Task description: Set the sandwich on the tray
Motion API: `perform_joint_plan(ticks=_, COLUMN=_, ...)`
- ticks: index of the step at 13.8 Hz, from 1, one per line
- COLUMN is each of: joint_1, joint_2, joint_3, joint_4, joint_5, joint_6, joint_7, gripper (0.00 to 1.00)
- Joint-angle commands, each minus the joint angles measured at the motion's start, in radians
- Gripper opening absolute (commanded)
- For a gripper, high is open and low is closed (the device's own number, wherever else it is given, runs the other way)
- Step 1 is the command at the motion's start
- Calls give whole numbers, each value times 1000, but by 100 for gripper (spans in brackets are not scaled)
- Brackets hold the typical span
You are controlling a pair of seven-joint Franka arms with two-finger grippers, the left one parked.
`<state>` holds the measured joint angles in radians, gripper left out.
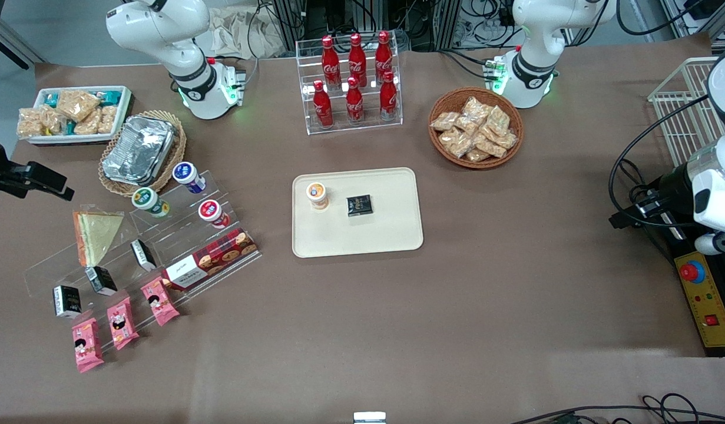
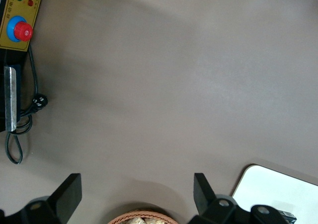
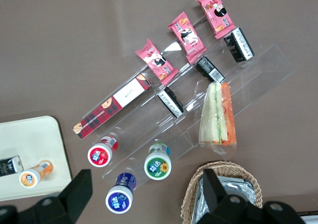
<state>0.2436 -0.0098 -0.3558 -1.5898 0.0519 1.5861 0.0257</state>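
Sandwich (image 1: 95, 234) lies untouched on the clear stepped display rack (image 1: 162, 247), well apart from the cream tray (image 1: 397, 235). We note the claw (image 3: 144, 196) spread, empty, hovering above the rack. Pick and transfer remain undone.

Sandwich (image 1: 95, 234): wrapped triangular wedge, pale bread, orange and green filling edge, lying flat on clear stepped stand (image 1: 139, 247). Tray (image 1: 391, 227): cream rectangle, rounded corners, low rim, flat, well apart from stand toward parked arm's end.
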Motion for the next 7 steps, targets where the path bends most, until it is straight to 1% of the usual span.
perform_joint_plan(ticks=1, joint_1=-6, joint_2=1, joint_3=-6, joint_4=2, joint_5=13, joint_6=-11, joint_7=14, gripper=99)
perform_joint_plan(ticks=2, joint_1=-7, joint_2=-2, joint_3=-8, joint_4=-2, joint_5=2, joint_6=-15, joint_7=17, gripper=99)
perform_joint_plan(ticks=3, joint_1=-29, joint_2=-4, joint_3=-8, joint_4=-9, joint_5=-26, joint_6=-15, joint_7=29, gripper=99)
perform_joint_plan(ticks=5, joint_1=-62, joint_2=-21, joint_3=-9, joint_4=-42, joint_5=-32, joint_6=-3, joint_7=30, gripper=99)
perform_joint_plan(ticks=6, joint_1=-87, joint_2=-39, joint_3=-8, joint_4=-86, joint_5=-32, joint_6=18, joint_7=27, gripper=99)
perform_joint_plan(ticks=7, joint_1=-101, joint_2=-68, joint_3=-9, joint_4=-152, joint_5=-35, joint_6=70, joint_7=16, gripper=99)
